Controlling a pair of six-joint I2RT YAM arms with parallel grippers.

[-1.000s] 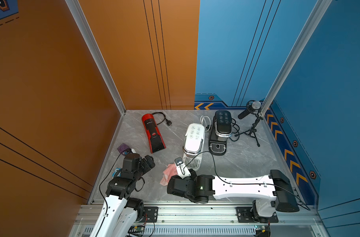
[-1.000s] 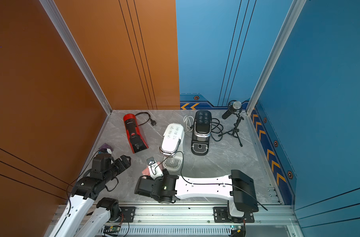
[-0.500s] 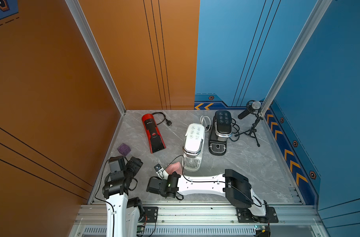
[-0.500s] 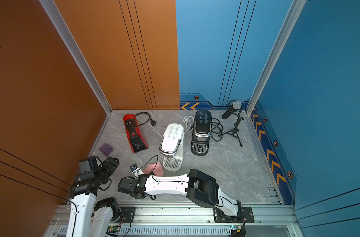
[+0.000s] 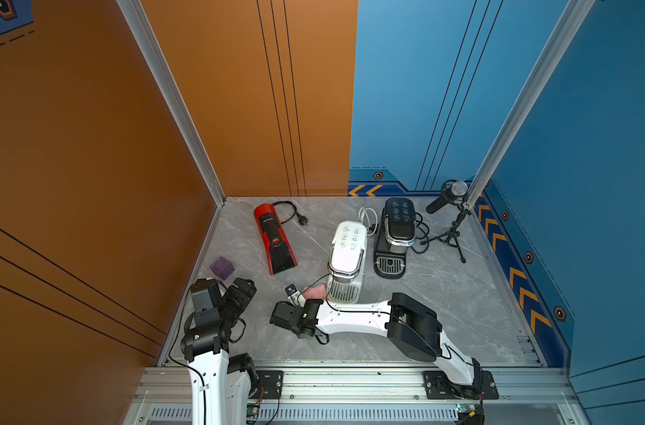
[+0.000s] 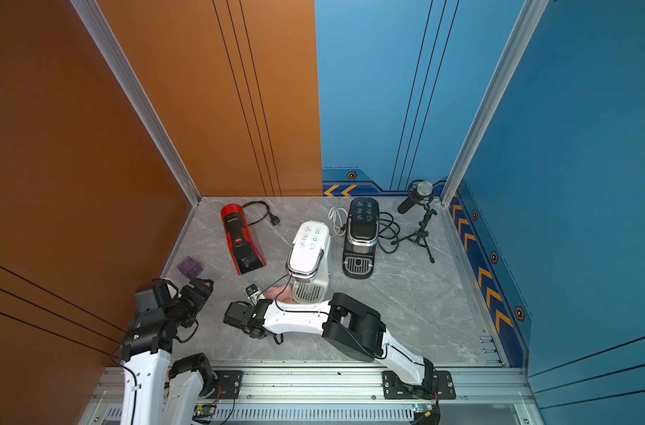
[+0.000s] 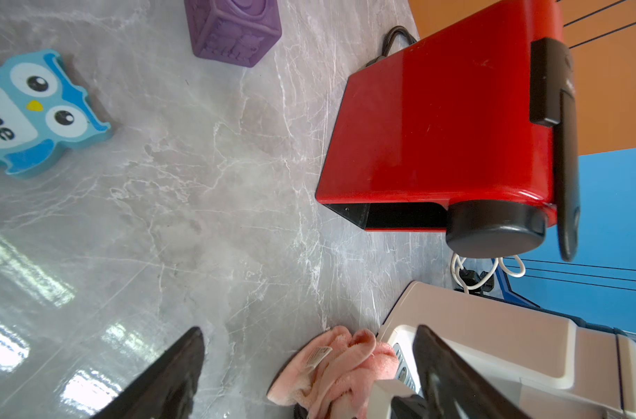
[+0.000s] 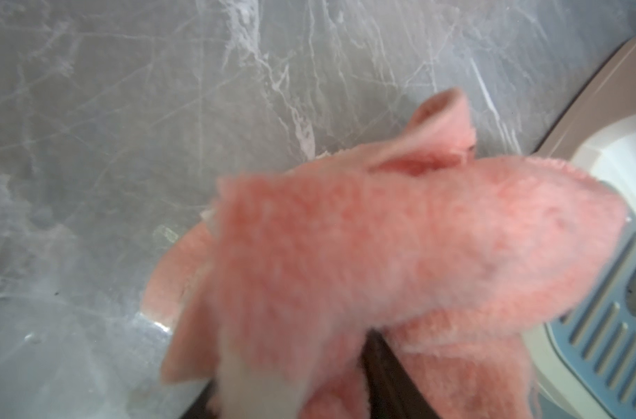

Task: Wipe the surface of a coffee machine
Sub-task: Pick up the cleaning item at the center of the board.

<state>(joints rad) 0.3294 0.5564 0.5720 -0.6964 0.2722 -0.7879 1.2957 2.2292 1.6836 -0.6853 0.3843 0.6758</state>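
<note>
Three coffee machines stand on the grey table: a red one (image 5: 273, 235), a white one (image 5: 346, 254) and a black one (image 5: 396, 232). A crumpled pink cloth (image 5: 315, 292) lies against the white machine's drip-tray base (image 8: 599, 344). My right gripper (image 5: 302, 296) is at the cloth. In the right wrist view the cloth (image 8: 382, 235) is bunched up between its dark fingers (image 8: 382, 362), and my right gripper (image 8: 291, 362) is closing on it. My left gripper (image 5: 243, 290) hovers open and empty to the left, facing the cloth (image 7: 331, 370) and the red machine (image 7: 436, 127).
A purple cube (image 5: 221, 268) sits by the left wall, and a blue owl piece (image 7: 30, 112) lies near it. A microphone on a tripod (image 5: 449, 198) stands at the back right. Power cords trail behind the machines. The orange wall lies close to the left arm.
My right wrist has swung left, its elbow folding down toward the front. The cloth has shifted toward the white machine and the jaws are closing round it. My left gripper has drawn back leftward.
</note>
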